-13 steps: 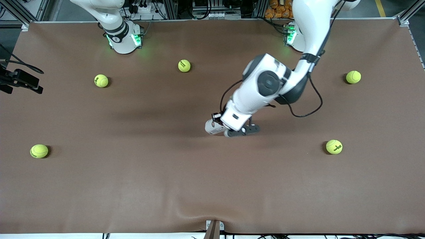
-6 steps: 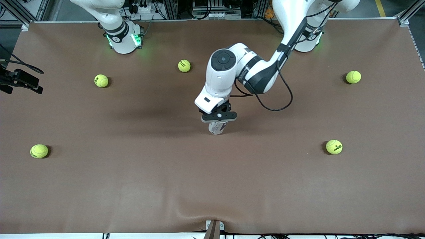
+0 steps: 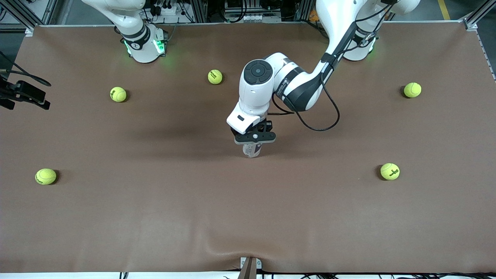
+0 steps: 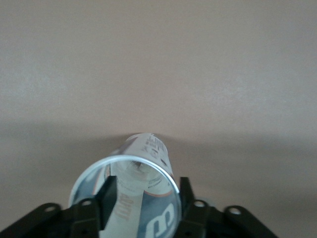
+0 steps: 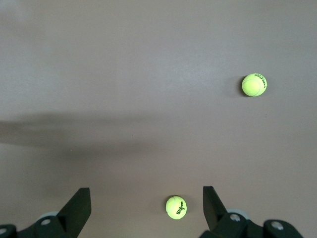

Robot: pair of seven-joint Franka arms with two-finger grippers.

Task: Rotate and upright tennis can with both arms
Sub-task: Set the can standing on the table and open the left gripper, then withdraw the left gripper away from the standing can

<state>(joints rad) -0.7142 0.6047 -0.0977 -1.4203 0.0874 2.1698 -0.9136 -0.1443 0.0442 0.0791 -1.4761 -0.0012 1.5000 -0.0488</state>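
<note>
Swung from a sideways reach to point straight down, the left claw loosely straddles the upright white-and-navy tennis can mid-worktop, while the right claw waits wide open.

Robotics lab: aluminium frame, cable clutter, brown-covered test table.

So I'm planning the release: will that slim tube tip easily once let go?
Probably, yes. The slim clear tennis can with the silvery rim stands tall on a narrow base, so a small nudge could topple it. It looks empty through its open top, so likely light. The left end effector straddles it; a sideways retreat risks knocking it.
</note>
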